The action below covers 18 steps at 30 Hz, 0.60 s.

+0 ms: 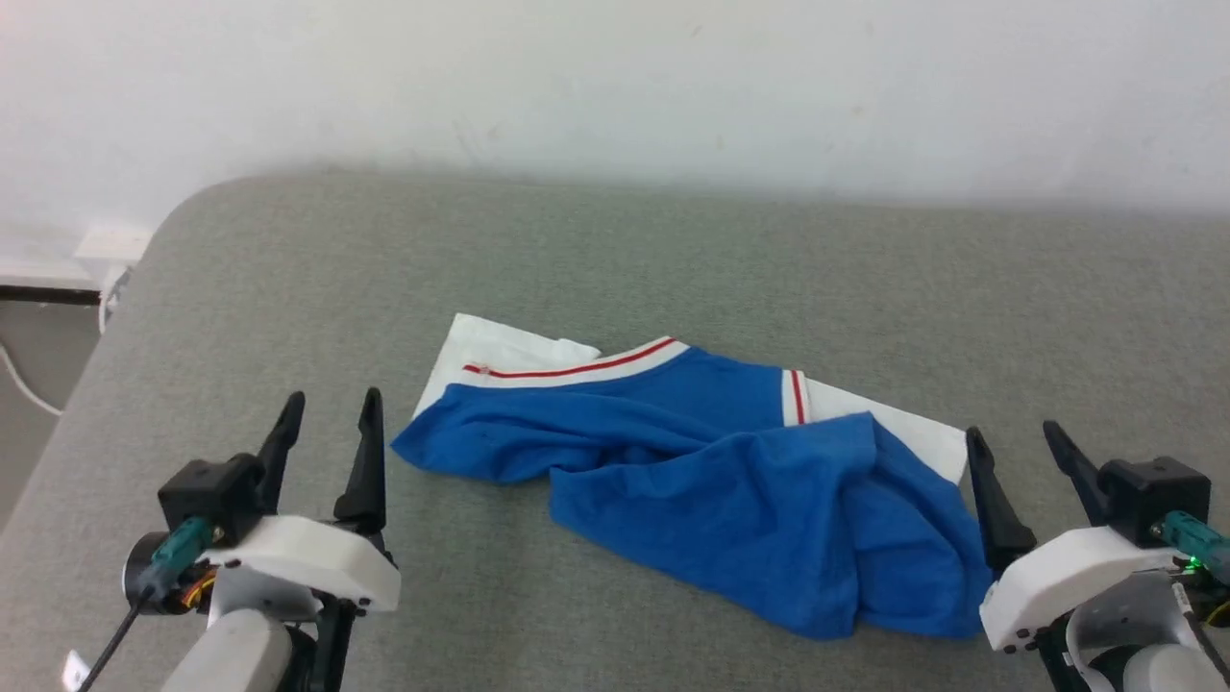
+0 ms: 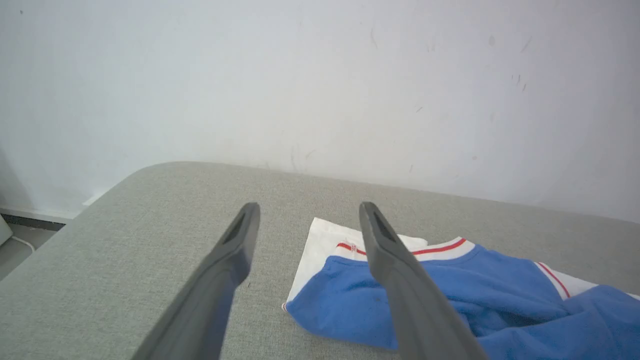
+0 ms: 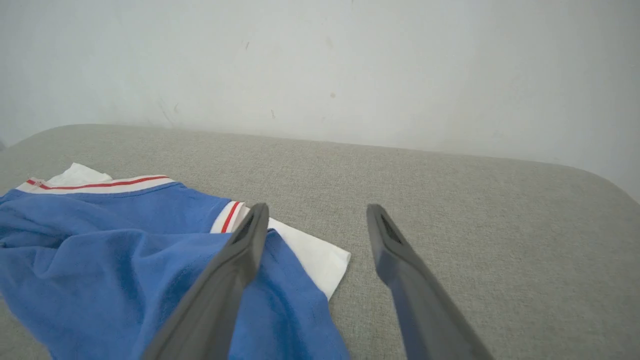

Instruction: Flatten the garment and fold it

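Head view: the shirt [image 1: 730,471] lies crumpled on the grey pad [image 1: 673,269], between the grippers. The left gripper [image 1: 332,404], fingers apart and empty, stands just beside its blue edge. The right gripper [image 1: 1014,437], also spread and empty, is close beside a white sleeve.

Left wrist view: the shirt lies at that view's right, partly behind one finger.

Right wrist view: the shirt lies at the left, its sleeve end showing between the fingers.

The garment [image 1: 711,481] is royal blue, with plain white sleeves at its 10 and 3 o'clock ends. Red-and-white striped trim runs where the blue meets the white. The table [image 1: 615,259] is a flecked grey-green weave. The left pincer [image 1: 334,394] and right pincer [image 1: 1012,429] have black fingers on white mounts. The wall [image 1: 615,77] at 12 o'clock is plain off-white.
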{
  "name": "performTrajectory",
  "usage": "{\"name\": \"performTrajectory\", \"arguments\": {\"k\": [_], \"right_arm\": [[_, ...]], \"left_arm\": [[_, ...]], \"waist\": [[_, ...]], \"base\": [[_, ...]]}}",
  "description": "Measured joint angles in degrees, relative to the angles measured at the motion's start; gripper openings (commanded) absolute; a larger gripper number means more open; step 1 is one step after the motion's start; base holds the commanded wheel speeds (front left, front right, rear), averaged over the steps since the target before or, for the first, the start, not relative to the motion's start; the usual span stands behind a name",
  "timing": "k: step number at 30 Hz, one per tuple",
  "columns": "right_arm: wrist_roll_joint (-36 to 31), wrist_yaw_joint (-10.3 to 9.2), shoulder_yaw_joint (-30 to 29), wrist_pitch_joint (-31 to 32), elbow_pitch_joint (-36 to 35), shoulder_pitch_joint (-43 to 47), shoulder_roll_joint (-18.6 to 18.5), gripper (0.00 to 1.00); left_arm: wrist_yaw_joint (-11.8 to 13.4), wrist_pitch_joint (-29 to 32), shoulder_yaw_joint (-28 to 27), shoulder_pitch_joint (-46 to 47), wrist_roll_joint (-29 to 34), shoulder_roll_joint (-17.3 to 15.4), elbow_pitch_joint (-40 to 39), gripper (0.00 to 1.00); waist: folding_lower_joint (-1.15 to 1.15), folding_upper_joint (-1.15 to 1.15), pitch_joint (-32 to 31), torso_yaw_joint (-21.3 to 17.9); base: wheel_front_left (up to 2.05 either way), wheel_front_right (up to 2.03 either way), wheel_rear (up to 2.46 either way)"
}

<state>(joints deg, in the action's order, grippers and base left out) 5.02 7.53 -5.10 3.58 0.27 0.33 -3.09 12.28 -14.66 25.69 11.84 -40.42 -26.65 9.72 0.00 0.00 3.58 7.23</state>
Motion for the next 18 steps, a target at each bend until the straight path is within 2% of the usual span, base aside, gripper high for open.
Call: {"name": "performTrajectory", "arguments": {"k": [3,7,10,14,18], "right_arm": [[0.8,0.0,0.0,3.4,-0.1,0.3,-0.4,1.0],[1.3,0.0,-0.4,10.0,0.5,1.1,-2.3,1.0],[2.9,0.0,-1.3,17.5,2.6,1.1,-3.2,1.0],[3.7,0.0,-3.1,26.6,4.7,1.1,-4.1,1.0],[3.6,0.0,-3.2,31.9,6.7,1.1,-4.6,1.0]], "left_arm": [[-0.2,-0.1,-5.3,-3.3,5.5,2.7,-4.9,1.0],[-3.9,-0.1,-10.3,-8.2,13.9,7.4,-10.8,1.0],[-6.1,-0.1,-12.2,-11.8,20.3,10.4,-13.0,1.0],[-9.6,-0.1,-14.0,-14.3,23.6,15.0,-12.8,1.0],[-12.4,-0.1,-16.4,-14.4,25.9,18.3,-12.4,1.0]], "waist": [[0.0,0.0,-0.3,1.1],[0.0,0.0,-0.4,2.5],[0.0,0.0,-0.4,3.4],[0.0,0.0,-0.2,4.7],[0.0,0.0,0.3,6.1]], "base": [[0.0,0.0,0.0],[0.0,0.0,0.0],[0.0,0.0,0.0],[0.0,0.0,0.0],[0.0,0.0,0.0]]}}
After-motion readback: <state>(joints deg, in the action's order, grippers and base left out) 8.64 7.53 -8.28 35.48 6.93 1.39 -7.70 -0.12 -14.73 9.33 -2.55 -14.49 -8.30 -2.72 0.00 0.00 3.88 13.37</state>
